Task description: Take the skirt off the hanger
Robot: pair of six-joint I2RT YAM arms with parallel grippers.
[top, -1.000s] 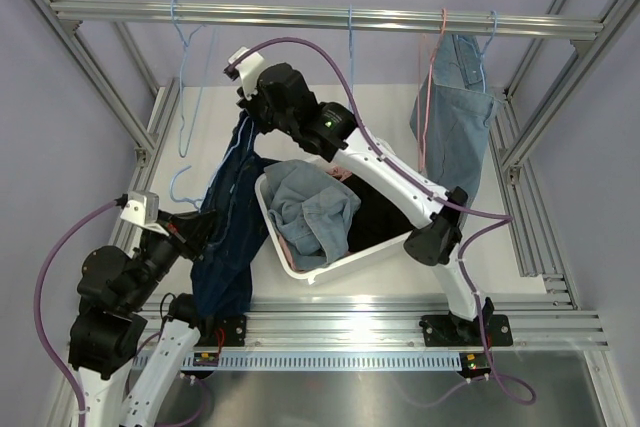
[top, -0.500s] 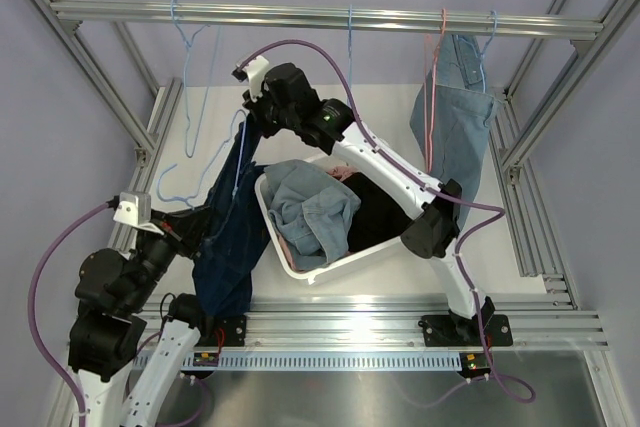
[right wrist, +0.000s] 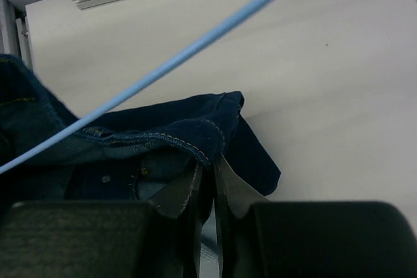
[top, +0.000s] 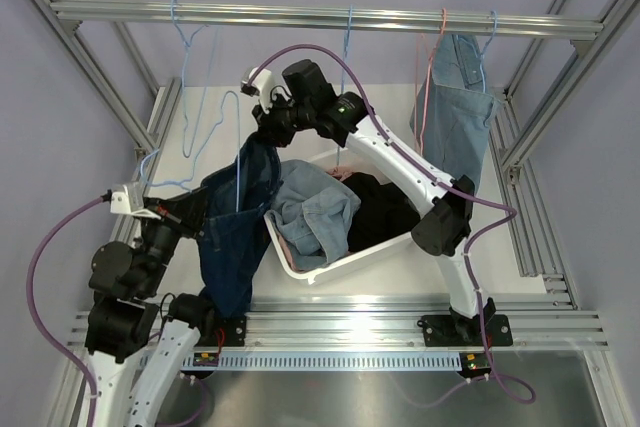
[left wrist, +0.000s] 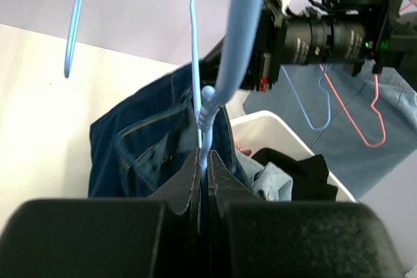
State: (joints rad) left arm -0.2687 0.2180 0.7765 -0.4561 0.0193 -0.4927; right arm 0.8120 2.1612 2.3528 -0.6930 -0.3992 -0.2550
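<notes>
The dark blue denim skirt hangs between my two arms, left of the basket. My left gripper is shut on the twisted neck of the light blue wire hanger, whose wire loops up past the skirt. My right gripper is shut on the skirt's stitched waistband and holds it up above the table. The hanger wire crosses the right wrist view above the waistband. Whether the hanger is still inside the waistband is hidden.
A white basket holds light denim and black clothes right of the skirt. The top rail carries blue hangers, a pink hanger and a hanging light blue denim garment. Frame posts stand at both sides.
My right gripper has moved down and slightly toward the basket, pulling the skirt's waistband with it. The left arm has risen a little and the hanger has swung left.
</notes>
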